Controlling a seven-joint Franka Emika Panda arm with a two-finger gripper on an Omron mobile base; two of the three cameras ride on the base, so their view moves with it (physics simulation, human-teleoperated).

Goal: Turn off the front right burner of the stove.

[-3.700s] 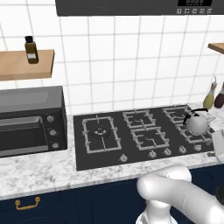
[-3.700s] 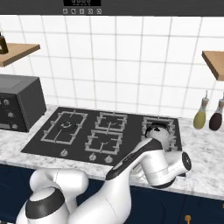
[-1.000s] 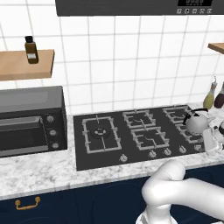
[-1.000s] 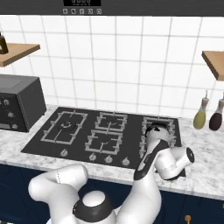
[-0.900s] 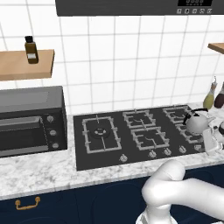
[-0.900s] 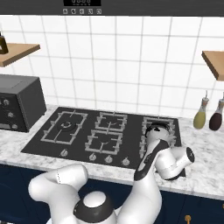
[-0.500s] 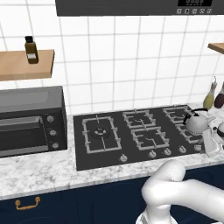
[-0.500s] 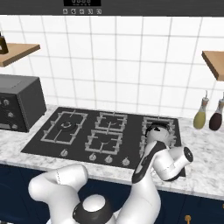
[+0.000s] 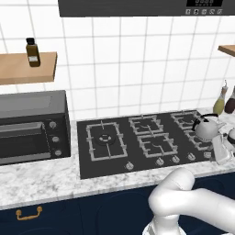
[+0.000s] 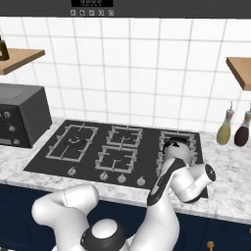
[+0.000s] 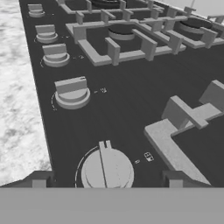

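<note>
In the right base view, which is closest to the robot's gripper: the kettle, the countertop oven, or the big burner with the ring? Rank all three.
The gripper works at the stove's right end.
1. Kettle, right beside it.
2. Large ringed burner, on the stove's left.
3. Countertop oven, far left on the counter.

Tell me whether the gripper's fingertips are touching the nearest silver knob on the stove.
Apart. In the hand view the two fingertips stand on either side of the nearest knob, with bare black glass of the stove showing between each tip and the knob.

The stove, flat black glass, carries the grey-grated front right burner near its right edge.
</note>
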